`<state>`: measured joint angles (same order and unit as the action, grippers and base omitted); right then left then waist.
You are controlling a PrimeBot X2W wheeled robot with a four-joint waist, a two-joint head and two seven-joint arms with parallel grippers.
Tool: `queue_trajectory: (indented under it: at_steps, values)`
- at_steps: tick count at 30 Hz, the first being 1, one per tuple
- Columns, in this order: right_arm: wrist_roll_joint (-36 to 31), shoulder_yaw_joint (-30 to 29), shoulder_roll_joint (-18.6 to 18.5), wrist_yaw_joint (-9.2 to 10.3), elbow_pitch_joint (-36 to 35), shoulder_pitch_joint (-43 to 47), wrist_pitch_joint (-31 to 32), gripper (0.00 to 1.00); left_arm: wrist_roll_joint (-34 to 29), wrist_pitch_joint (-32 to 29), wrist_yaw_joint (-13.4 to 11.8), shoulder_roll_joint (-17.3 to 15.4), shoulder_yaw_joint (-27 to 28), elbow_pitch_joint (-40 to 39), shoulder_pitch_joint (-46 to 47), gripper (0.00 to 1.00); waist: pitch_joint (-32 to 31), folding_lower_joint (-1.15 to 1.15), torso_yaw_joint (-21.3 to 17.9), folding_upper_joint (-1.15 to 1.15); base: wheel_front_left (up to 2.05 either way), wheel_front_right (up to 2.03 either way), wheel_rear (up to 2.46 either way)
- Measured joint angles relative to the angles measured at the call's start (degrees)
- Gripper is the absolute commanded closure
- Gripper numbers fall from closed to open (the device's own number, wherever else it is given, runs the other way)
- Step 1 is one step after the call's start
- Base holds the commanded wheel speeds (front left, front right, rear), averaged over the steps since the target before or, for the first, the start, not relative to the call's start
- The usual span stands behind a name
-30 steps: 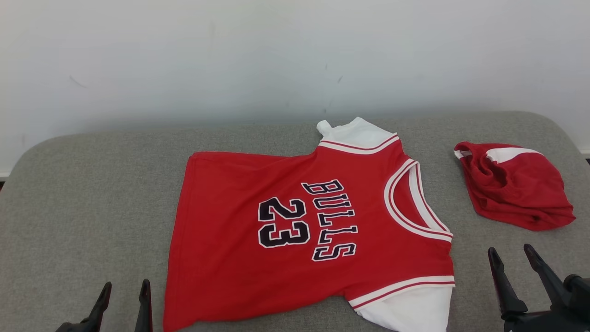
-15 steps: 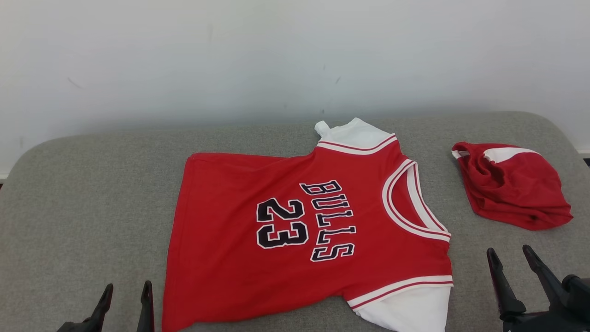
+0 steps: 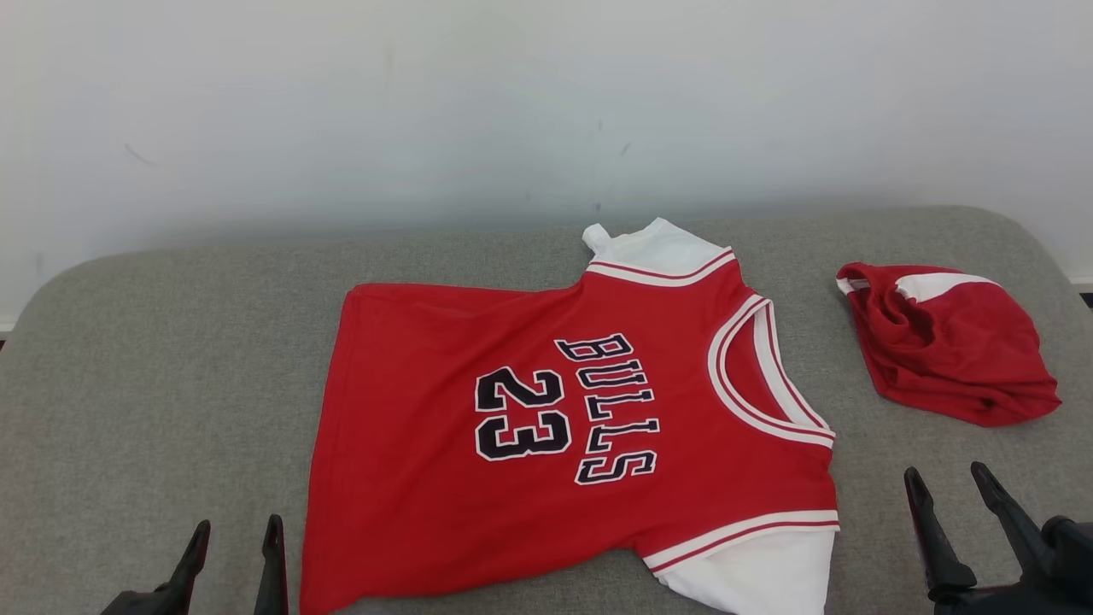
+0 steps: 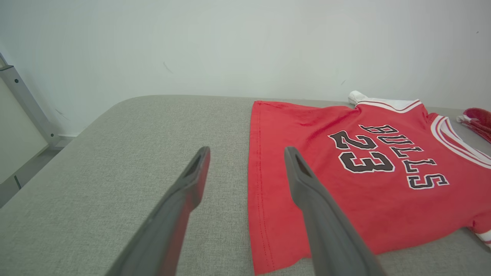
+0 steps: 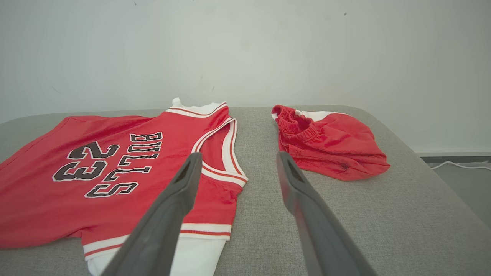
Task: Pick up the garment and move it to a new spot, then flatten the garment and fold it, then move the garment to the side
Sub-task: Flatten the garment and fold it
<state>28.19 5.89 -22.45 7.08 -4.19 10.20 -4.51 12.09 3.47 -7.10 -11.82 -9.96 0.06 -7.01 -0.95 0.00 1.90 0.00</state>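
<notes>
Red BULLS 23 jersey with white sleeves (image 3: 564, 436) flat at frame center on grey fabric couch (image 3: 154, 384); crumpled red shorts (image 3: 952, 346) right. Left gripper (image 3: 235, 534) lower left, right gripper (image 3: 946, 480) lower right, fingers spread, empty.

left gripper (image 3: 236, 534) jaws apart, right gripper (image 3: 945, 480) jaws apart

Red Bulls 23 jersey (image 3: 564, 436), white-trimmed, spread flat, print up, collar toward 3 o'clock, hem toward 9 o'clock

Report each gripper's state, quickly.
Left gripper: open, holding nothing.
Right gripper: open, holding nothing.
</notes>
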Motion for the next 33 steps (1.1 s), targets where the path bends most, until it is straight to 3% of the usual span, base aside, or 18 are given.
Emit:
queue_trajectory:
  at_steps: [33]
  values:
    - [-0.4,-0.7,0.8,0.04,-0.1,0.0,0.8,0.00,-1.0,-2.9,0.0,0.6,0.7,-2.1,-0.9,0.00,0.0,0.00,0.4,0.00,0.00,0.00,0.00]
